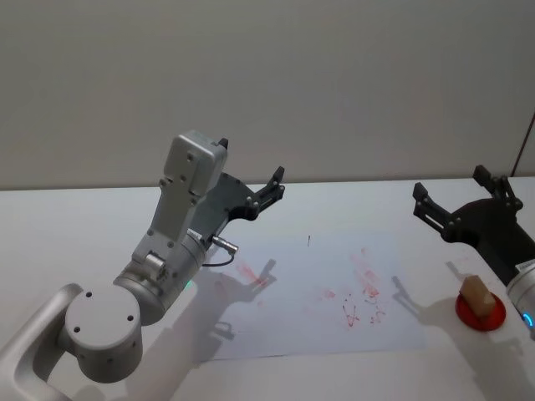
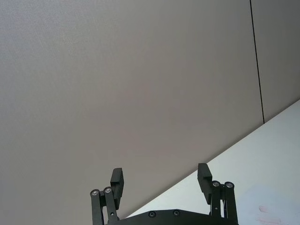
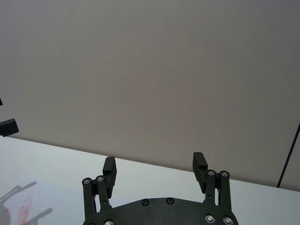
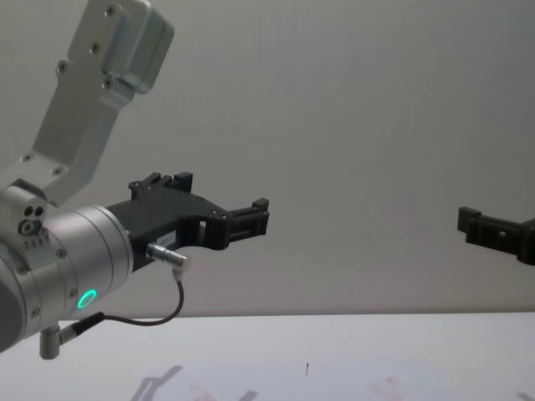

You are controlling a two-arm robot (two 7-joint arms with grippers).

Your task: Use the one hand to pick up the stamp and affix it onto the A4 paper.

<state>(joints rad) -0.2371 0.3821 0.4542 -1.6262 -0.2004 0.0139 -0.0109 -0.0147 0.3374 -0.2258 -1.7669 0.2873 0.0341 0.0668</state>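
Right gripper (image 1: 449, 185) hangs raised over the desk's (image 1: 84, 217) right side, fingers spread, empty; the stamp (image 1: 476, 292) sits nearer the robot on a red pad (image 1: 485, 318), just off the right edge of the A4 paper (image 1: 292, 326). Left gripper (image 1: 274, 184) is up over the paper's far left, fingers spread too, idle. For the pick I'd pitch the right wrist down, centre the fingers on the block's flat sides, not the slanted face, drop straight, close square so it doesn't twist
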